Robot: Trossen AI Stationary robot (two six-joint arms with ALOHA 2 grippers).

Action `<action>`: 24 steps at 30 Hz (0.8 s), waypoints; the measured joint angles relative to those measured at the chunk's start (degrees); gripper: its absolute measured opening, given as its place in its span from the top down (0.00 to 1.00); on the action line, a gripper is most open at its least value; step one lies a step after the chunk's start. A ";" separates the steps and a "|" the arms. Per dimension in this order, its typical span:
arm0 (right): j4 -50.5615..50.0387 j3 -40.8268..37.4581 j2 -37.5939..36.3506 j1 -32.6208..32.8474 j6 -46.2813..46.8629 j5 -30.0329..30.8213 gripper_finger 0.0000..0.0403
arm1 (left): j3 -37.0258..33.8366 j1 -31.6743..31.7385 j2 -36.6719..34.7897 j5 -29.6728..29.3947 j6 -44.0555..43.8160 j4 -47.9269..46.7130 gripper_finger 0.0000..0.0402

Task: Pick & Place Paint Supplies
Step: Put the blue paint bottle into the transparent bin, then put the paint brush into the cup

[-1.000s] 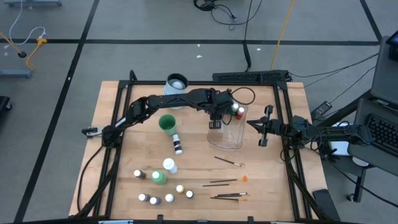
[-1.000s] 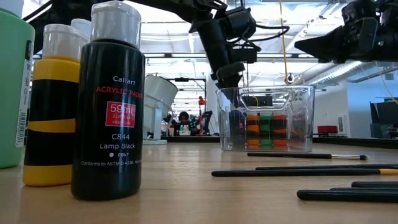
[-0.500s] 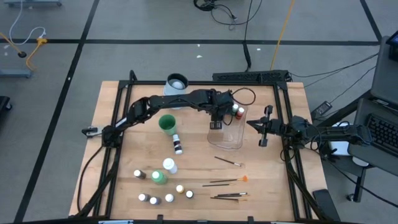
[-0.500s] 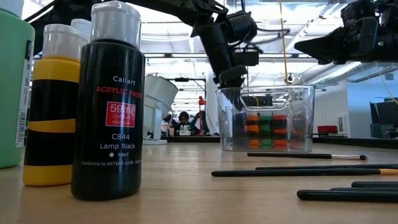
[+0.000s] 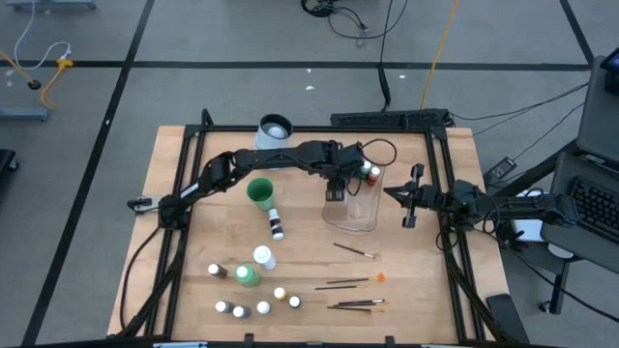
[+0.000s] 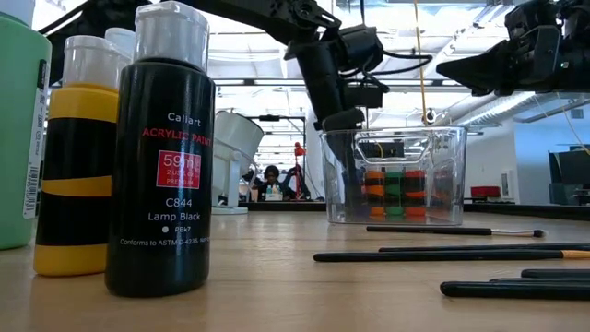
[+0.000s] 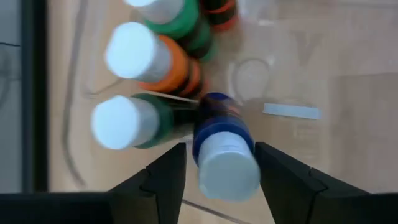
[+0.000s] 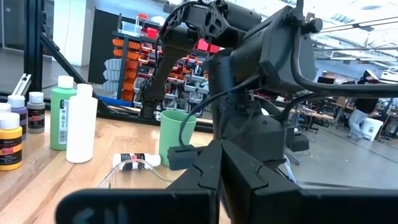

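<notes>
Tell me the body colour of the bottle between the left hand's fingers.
Blue, with a white cap; the bottle shows best in the left wrist view.

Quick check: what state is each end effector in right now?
Left end effector: open, straddling a blue bottle inside the tub.
Right end effector: closed, empty.

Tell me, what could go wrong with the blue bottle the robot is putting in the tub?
The left gripper is open around the blue bottle, which looks tilted, so it may tip onto the orange bottle or the green bottle close beside it. Lifting out, a finger could catch a cap. The arm is right over the tub wall and might nudge it.
</notes>
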 joint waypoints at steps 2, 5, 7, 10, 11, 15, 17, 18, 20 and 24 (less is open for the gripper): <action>0.00 0.00 0.00 0.00 0.07 0.00 0.99 | 0.00 -0.16 -0.19 -1.43 0.00 0.40 0.51; 0.00 0.00 0.00 0.00 0.07 -0.03 0.99 | 0.18 -0.35 -0.58 -2.22 0.30 0.90 0.51; 0.00 -0.01 0.00 0.00 0.07 -0.03 0.99 | 1.42 -0.53 -0.57 -2.58 0.34 -0.10 0.51; 0.00 0.00 0.00 0.00 0.07 -0.04 0.99 | 3.06 -0.81 -0.58 -2.83 0.78 -0.37 0.51; 0.00 0.00 0.00 0.00 0.07 -0.04 0.99 | 3.60 -0.97 -0.58 -2.87 0.96 -0.44 0.51; -0.01 0.00 0.00 0.00 0.38 -0.07 0.99 | 5.98 -1.33 -0.58 -2.87 0.46 -1.24 0.51; -0.02 0.00 0.00 0.00 0.50 -0.09 0.99 | 6.84 -1.55 -0.67 -2.96 0.24 -1.57 0.51; -0.02 0.00 0.00 0.00 0.50 -0.09 0.99 | 7.25 -1.70 -0.67 -3.21 0.22 -2.17 0.51; -0.02 0.00 0.02 0.00 0.50 -0.09 0.99 | 7.87 -2.13 -0.68 -4.25 -0.05 -3.61 0.51; -0.06 -0.02 0.00 0.00 0.50 -0.10 0.99 | 7.80 -4.01 -4.29 -7.83 -1.61 -12.09 0.51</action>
